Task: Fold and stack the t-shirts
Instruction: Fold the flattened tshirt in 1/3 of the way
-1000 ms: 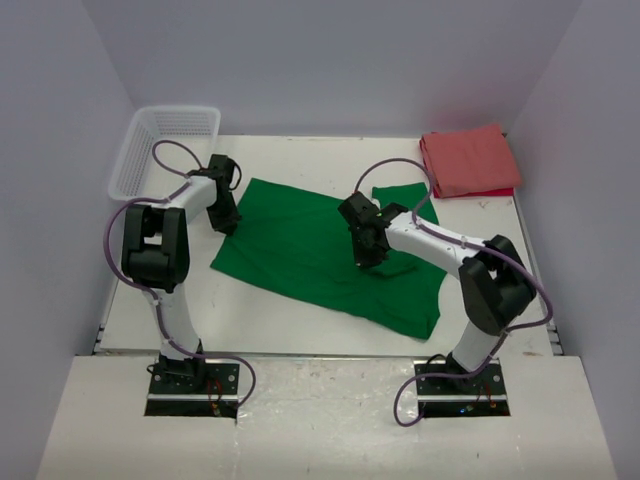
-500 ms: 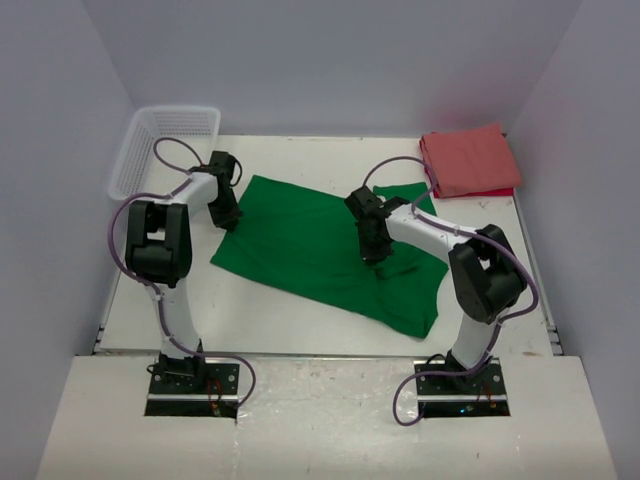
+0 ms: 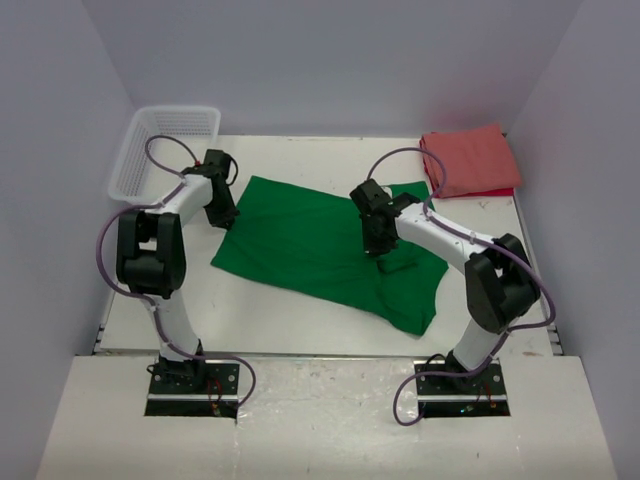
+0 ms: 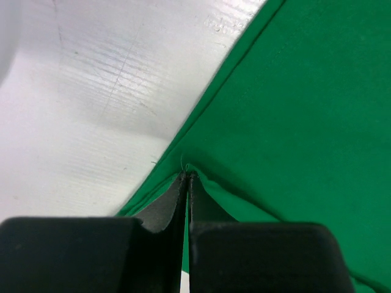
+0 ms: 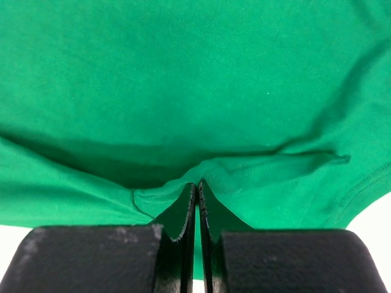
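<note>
Top external view, itemised. Green t-shirt (image 3: pixel 300 245), one: spread mostly flat on the white table (image 3: pixel 290 325) between the two grippers, with its right part rumpled and doubled over beneath the right gripper.

Left gripper (image 3: pixel 222 212), one: clenched on the green t-shirt's left edge. In the left wrist view the hem is seen pinched between the closed fingertips, with bare table lying just beyond and to the left of them.

Right gripper (image 3: pixel 378 245), one: clenched on a raised fold of the same shirt. In the right wrist view green cloth fills nearly everything ahead of the fingers.

Salmon-red t-shirt (image 3: pixel 470 158), one: folded and laid at the table's far right corner, well beyond the right gripper and apart from the green one.

White mesh basket (image 3: pixel 135 150), one: set at the far left corner, just beyond the left gripper.

Table surface: white, matt, faintly scuffed.

Enclosure: three plain pale walls (image 3: pixel 330 60), at left, back and right.

Arm bases, two: bolted to a lighter board (image 3: pixel 320 410) at the near edge.
</note>
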Motion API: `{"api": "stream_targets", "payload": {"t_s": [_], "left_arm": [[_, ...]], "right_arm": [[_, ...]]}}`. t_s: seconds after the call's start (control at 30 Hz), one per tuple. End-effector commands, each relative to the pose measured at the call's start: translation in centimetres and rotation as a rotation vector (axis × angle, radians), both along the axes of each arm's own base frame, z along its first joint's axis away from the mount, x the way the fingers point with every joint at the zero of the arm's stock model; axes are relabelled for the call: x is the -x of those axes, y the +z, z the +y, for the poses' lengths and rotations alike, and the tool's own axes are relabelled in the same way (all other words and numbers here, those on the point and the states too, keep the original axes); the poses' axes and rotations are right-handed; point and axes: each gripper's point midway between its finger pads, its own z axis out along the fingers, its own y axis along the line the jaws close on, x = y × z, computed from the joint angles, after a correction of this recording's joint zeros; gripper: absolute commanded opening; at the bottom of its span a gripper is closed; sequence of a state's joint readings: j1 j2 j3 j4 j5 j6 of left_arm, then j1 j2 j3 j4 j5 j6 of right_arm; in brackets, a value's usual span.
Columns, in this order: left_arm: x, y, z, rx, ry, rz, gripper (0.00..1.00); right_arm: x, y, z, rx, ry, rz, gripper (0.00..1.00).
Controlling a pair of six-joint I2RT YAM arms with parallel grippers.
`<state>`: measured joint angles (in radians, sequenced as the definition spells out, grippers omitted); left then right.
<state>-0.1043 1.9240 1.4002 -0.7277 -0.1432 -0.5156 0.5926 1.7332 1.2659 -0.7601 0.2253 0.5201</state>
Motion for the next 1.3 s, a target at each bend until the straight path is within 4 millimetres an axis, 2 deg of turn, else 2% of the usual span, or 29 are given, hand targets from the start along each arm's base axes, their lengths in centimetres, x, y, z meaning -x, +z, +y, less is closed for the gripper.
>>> {"api": "stream_targets", "payload": {"t_s": [0.0, 0.23, 0.43, 0.53, 0.6, 0.63, 0.67, 0.77, 0.8, 0.93, 1.0, 1.03, 1.07, 1.1, 1.17, 1.2, 1.27], "left_arm": [[-0.8, 2.5, 0.7, -0.009, 0.037, -0.065, 0.0], [-1.0, 2.0, 1.6, -0.036, 0.061, -0.038, 0.0], [-1.6, 2.8, 2.6, -0.05, 0.097, -0.069, 0.0], [-2.0, 2.3, 2.4, -0.037, 0.092, -0.058, 0.0], [-2.6, 2.2, 2.1, -0.025, 0.087, -0.061, 0.0], [-2.7, 1.4, 1.9, -0.019, 0.086, -0.044, 0.0], [-3.3, 1.6, 1.9, -0.018, 0.085, -0.055, 0.0], [-4.3, 0.3, 1.7, -0.018, 0.064, -0.029, 0.0], [-4.2, -0.9, 1.2, 0.001, 0.044, 0.002, 0.0], [-4.0, -1.1, 0.7, 0.003, 0.002, 0.014, 0.03], [-4.4, 1.3, 0.9, -0.037, 0.005, -0.065, 0.07], [-4.0, 1.8, 1.0, -0.057, 0.013, -0.081, 0.09], [-4.0, 3.0, 0.9, -0.076, 0.015, -0.115, 0.12], [-4.2, 5.9, 0.9, -0.127, 0.022, -0.193, 0.21], [-3.4, 8.1, 0.4, -0.169, 0.02, -0.248, 0.27], [-3.0, 10.3, 0.0, -0.2, 0.015, -0.309, 0.36], [-1.9, 10.4, -0.6, -0.184, -0.011, -0.307, 0.38]], "right_arm": [[-0.7, 2.6, -0.4, -0.005, -0.01, -0.062, 0.0], [-0.7, 2.4, -0.7, 0.021, -0.028, -0.047, 0.0], [-0.5, 2.9, -1.3, 0.031, -0.054, -0.068, 0.0], [-0.6, 2.5, -1.3, 0.041, -0.053, -0.056, 0.0], [-1.1, 2.3, -1.1, 0.04, -0.049, -0.051, 0.0], [-1.5, 1.9, -0.8, 0.044, -0.046, -0.041, 0.0], [-1.9, 1.7, -0.8, 0.046, -0.048, -0.038, 0.0], [-3.1, 0.6, -0.2, 0.054, -0.033, -0.014, 0.0], [-3.5, 0.3, -0.1, 0.053, -0.028, -0.013, 0.14], [-4.3, -0.2, -0.1, 0.067, -0.029, -0.03, 0.47], [-4.3, 1.5, -0.4, 0.052, -0.035, -0.081, 0.49], [-4.0, 1.8, -0.6, 0.049, -0.04, -0.09, 0.52], [-3.7, 3.4, -0.9, 0.031, -0.051, -0.127, 0.54], [-3.6, 4.2, -1.4, 0.039, -0.065, -0.149, 0.55], [-2.1, 5.0, -2.7, 0.062, -0.092, -0.144, 0.57], [-1.5, 6.6, -3.2, 0.05, -0.109, -0.175, 0.57], [0.6, 6.8, -4.1, 0.059, -0.128, -0.157, 0.57]]}}
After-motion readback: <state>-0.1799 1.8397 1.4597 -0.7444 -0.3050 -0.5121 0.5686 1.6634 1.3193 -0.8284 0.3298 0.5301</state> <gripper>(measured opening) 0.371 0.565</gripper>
